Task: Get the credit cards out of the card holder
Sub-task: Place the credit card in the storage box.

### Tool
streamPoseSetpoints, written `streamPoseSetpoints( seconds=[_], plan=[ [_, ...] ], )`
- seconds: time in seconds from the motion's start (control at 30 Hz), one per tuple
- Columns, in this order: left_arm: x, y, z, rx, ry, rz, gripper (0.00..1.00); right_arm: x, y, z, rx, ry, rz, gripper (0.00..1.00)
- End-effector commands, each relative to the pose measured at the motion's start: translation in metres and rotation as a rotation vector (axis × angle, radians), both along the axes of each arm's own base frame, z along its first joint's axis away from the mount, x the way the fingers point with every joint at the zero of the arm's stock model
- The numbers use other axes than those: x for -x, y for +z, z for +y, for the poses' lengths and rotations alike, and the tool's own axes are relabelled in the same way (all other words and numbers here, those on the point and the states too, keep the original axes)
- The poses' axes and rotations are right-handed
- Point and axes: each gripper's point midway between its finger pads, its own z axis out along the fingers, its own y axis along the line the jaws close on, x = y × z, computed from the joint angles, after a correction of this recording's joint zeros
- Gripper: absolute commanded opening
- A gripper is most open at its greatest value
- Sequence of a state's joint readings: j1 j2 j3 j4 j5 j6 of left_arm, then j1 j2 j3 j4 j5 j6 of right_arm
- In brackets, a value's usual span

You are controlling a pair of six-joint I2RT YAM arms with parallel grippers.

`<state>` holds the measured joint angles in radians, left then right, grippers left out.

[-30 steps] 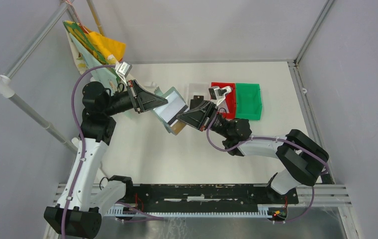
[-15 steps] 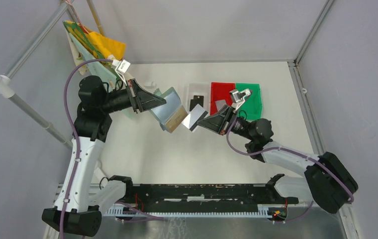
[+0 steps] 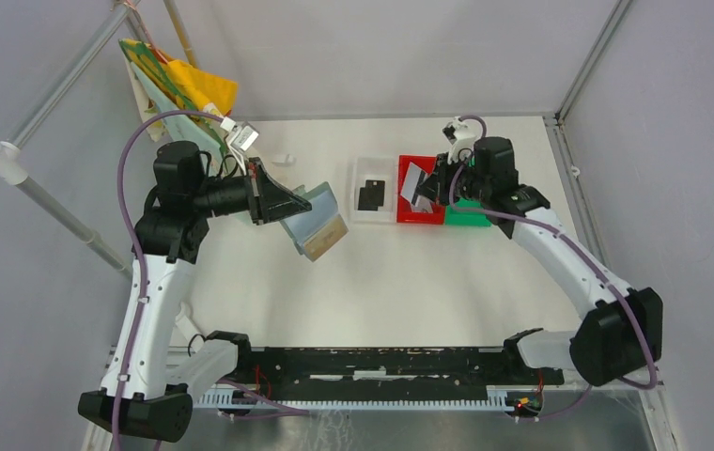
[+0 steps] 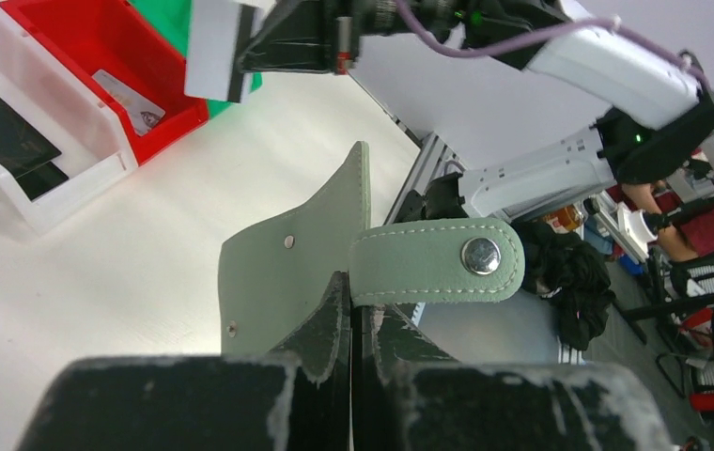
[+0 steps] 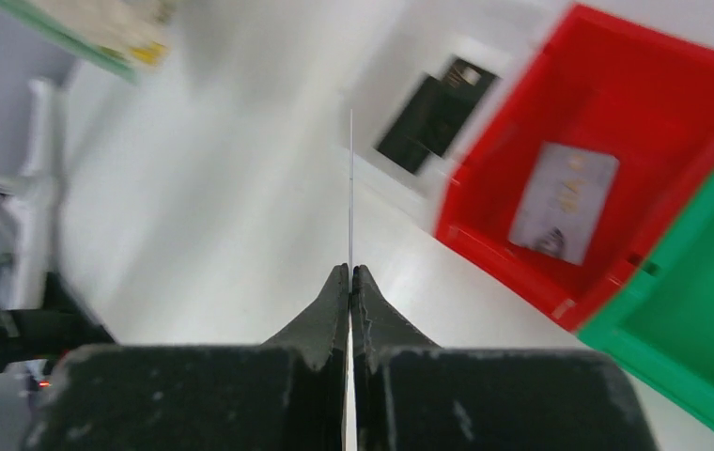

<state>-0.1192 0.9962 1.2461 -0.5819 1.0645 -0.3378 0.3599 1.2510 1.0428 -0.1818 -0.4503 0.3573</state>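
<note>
Both pincers are clamped: the left pincer (image 4: pixel 351 293) holds the grey-green card holder (image 4: pixel 273 268) over the counter (image 3: pixel 381 282), a tan card (image 3: pixel 333 231) poking from it; the right pincer (image 5: pixel 350 274) pinches a silvery card (image 4: pixel 214 47) edge-on over the red bin (image 3: pixel 419 218).

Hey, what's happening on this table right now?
The left hand grips the grey-green card holder, its flap open. The right hand pinches a pale card near the red bin, where a silvery card lies. A black card lies in the white bin.
</note>
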Motion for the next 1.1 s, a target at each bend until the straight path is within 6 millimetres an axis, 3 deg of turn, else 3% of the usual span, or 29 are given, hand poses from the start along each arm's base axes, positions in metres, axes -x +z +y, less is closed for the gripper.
streamPoseSetpoints(
  seconds=[0.0, 0.13, 0.43, 0.7, 0.93, 1.07],
  plan=[
    [0.017, 0.025, -0.001, -0.006, -0.087, -0.160, 0.02, -0.022, -0.060, -0.040, 0.302, -0.075, 0.109, 0.00],
    [0.020, 0.028, -0.002, 0.003, -0.104, -0.160, 0.02, -0.051, -0.082, -0.040, 0.347, -0.097, 0.157, 0.00],
    [0.034, 0.035, -0.002, 0.014, -0.136, -0.176, 0.02, -0.105, -0.108, -0.029, 0.404, -0.106, 0.217, 0.00],
    [0.039, 0.035, -0.002, 0.021, -0.151, -0.171, 0.02, -0.110, -0.153, -0.029, 0.448, -0.072, 0.302, 0.00],
    [0.040, 0.035, -0.003, 0.022, -0.156, -0.175, 0.02, -0.109, -0.171, -0.016, 0.397, -0.019, 0.360, 0.00],
    [0.040, 0.035, -0.003, 0.023, -0.158, -0.174, 0.02, -0.113, -0.170, -0.030, 0.460, -0.082, 0.351, 0.21]
  ],
)
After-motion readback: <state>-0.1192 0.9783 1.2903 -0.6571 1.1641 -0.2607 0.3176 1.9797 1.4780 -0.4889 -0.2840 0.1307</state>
